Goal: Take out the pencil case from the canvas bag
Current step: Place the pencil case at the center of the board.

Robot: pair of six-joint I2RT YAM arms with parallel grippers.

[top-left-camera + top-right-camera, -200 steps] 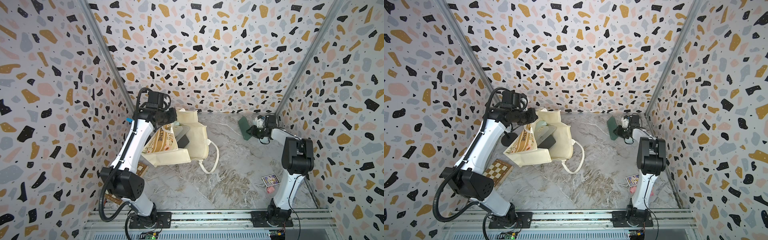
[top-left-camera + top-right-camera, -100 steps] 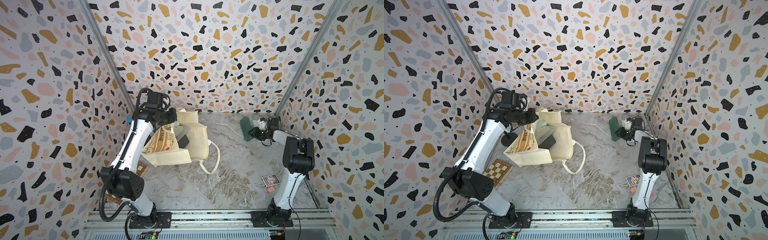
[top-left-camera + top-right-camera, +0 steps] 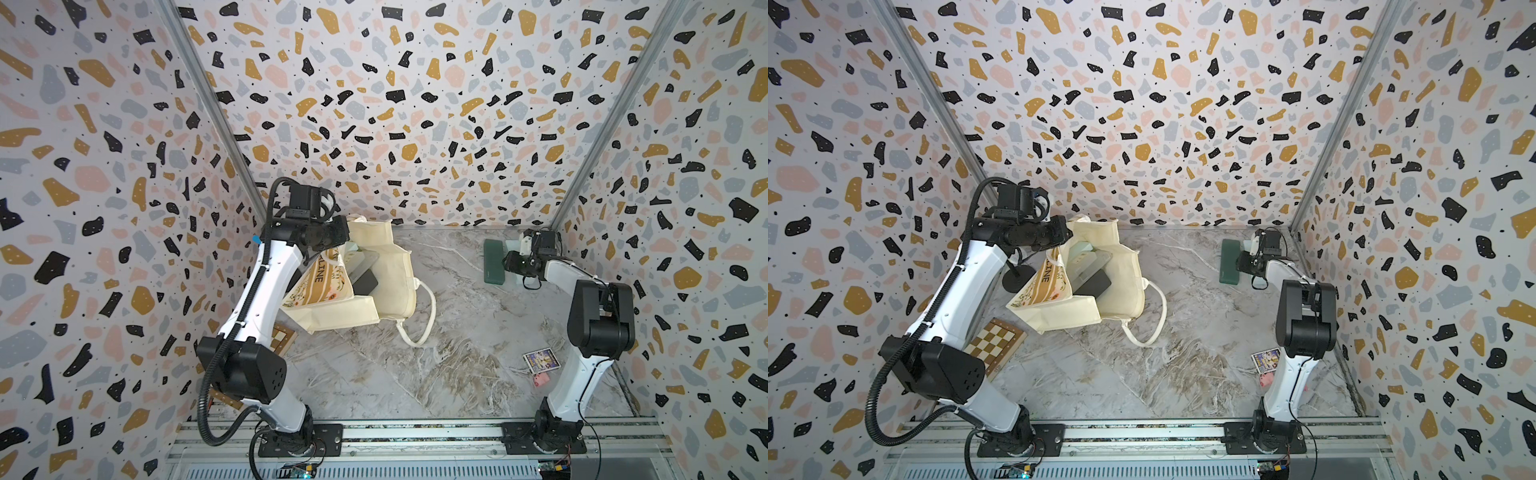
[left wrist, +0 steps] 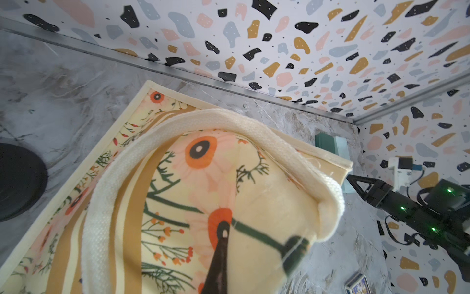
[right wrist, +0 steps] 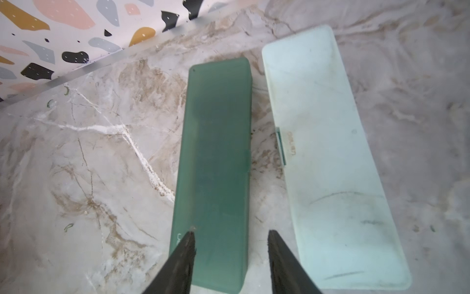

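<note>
Pencil case: dark green, flat on counter, far right, outside canvas bag, beside pale case.
Handling: rigid, smooth, probably light; pinch across narrow width.
Right end effector: half-spread over one end, holding nothing.
Left end effector: clamped on bag fabric.

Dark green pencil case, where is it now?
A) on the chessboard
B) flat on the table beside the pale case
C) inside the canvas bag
B: the dark green pencil case lies flat on the table next to the pale mint case, outside the canvas bag.
</note>
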